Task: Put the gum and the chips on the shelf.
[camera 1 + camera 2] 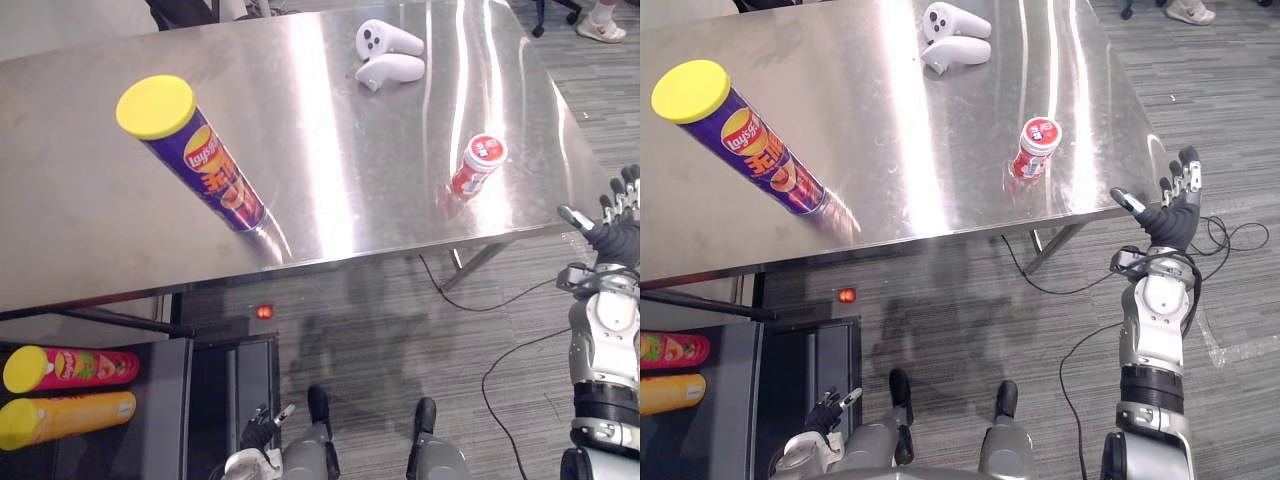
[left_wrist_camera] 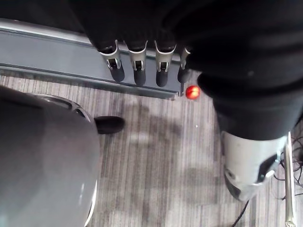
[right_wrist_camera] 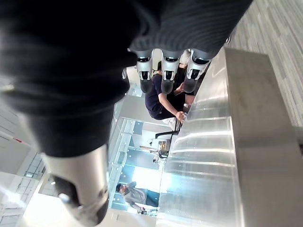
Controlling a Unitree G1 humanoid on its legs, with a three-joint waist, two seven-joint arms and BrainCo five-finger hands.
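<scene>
Farther from the lens than my right hand, my left hand point(image 1: 262, 428) hung low, under the near edge of the steel table point(image 1: 330, 200), its fingers straight and nothing in them. Off the table's near right corner my right hand point(image 1: 1170, 215) was raised with fingers spread wide and the thumb out, also empty. Neither item had been picked up. The gum point(image 1: 477, 165) stood on the table near that right corner, and the chips point(image 1: 205, 165) stood on their base toward the table's left side, well apart from the gum. The shelf point(image 1: 180, 400) sat below the table's left end, with a pink can point(image 1: 75, 368) and an orange can point(image 1: 70, 418) lying in it. Two white controllers point(image 1: 388, 55) lay at the table's far side, out of the way. My worry was the gum: small, light and on slick steel near the edge, so a sideways sweep could push it off the table. The chips looked tall and narrow, so a glancing touch high up could tip them and set them rolling. I also judged the shelf tight, since the cans already there might be knocked.
</scene>
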